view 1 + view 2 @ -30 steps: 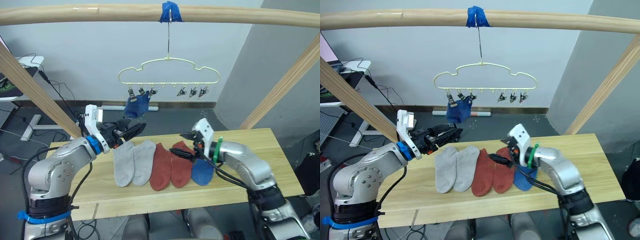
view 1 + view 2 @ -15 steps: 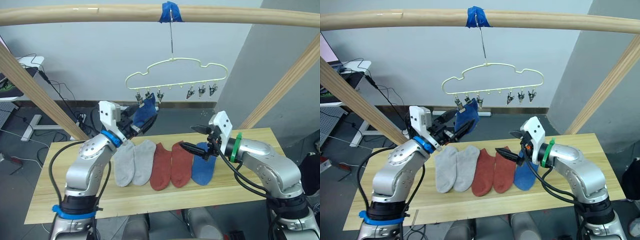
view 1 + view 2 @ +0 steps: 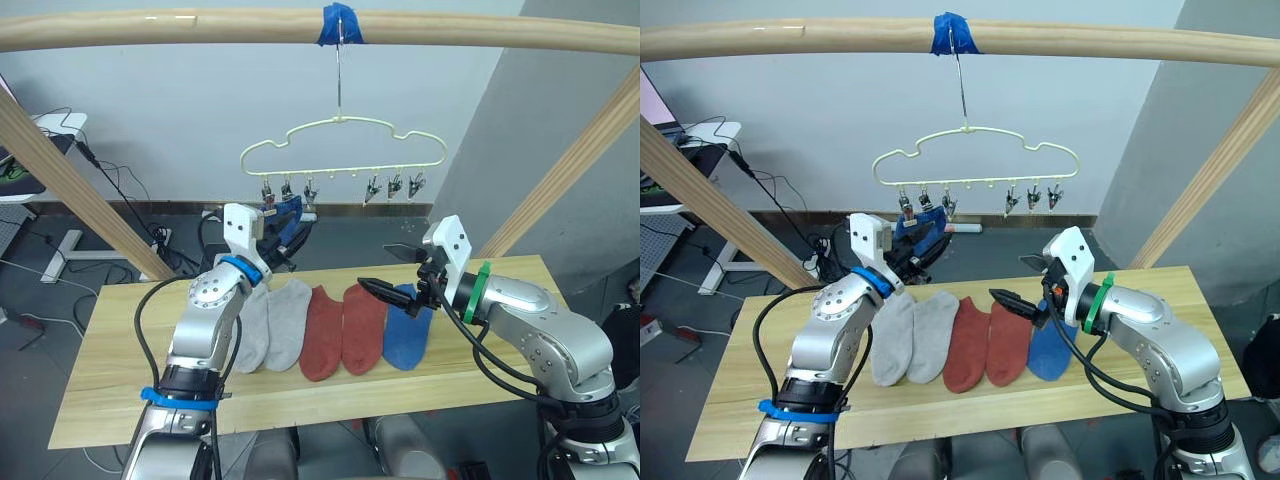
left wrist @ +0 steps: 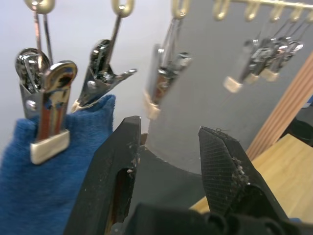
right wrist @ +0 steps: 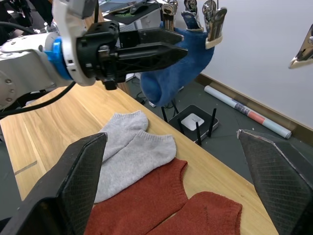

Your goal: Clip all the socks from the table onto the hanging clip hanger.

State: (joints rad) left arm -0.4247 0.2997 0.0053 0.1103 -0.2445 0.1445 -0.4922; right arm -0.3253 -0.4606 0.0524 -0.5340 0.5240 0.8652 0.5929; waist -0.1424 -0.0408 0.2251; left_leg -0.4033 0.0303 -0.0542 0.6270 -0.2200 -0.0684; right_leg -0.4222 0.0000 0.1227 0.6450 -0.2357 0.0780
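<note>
Since half a second ago the left gripper (image 4: 168,147) has moved closer to the clip hanger (image 3: 342,141), which is swinging back toward nine o'clock. Its fingers are standing apart, empty, just below the row of metal clips (image 4: 161,88), beside the blue sock (image 4: 44,181) hanging from the leftmost clips. A slanted wooden pole (image 3: 70,185) is crossing at nine o'clock behind that arm. On the table (image 3: 120,370) two grey socks (image 3: 275,320), two rust red socks (image 3: 340,330) and a second blue sock (image 3: 405,340) are lying side by side. At three o'clock the right gripper (image 3: 395,272) is hovering wide open, empty, over the tabletop blue sock.
</note>
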